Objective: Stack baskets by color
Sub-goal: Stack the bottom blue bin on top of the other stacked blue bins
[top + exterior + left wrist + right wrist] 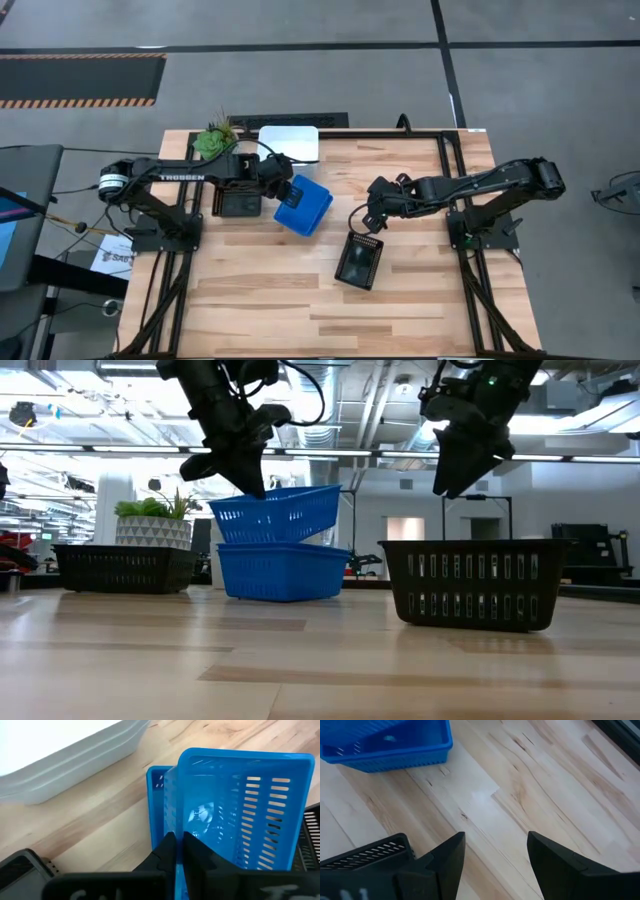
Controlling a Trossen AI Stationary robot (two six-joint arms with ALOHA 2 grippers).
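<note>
A blue basket is pinched at its rim by the left gripper, tilted over another blue basket. The right gripper is held spread above a black basket on the worktop.

We count white baskets, solid-walled and nested, lying at the bench's far edge near its middle. Blue baskets sit just in front of them: the lower one flat on the bench, the upper one tilted above it, lifted clear at one end. One black slotted basket lies toward the far left corner. Another black basket stands alone, upright, mid-bench.
</note>
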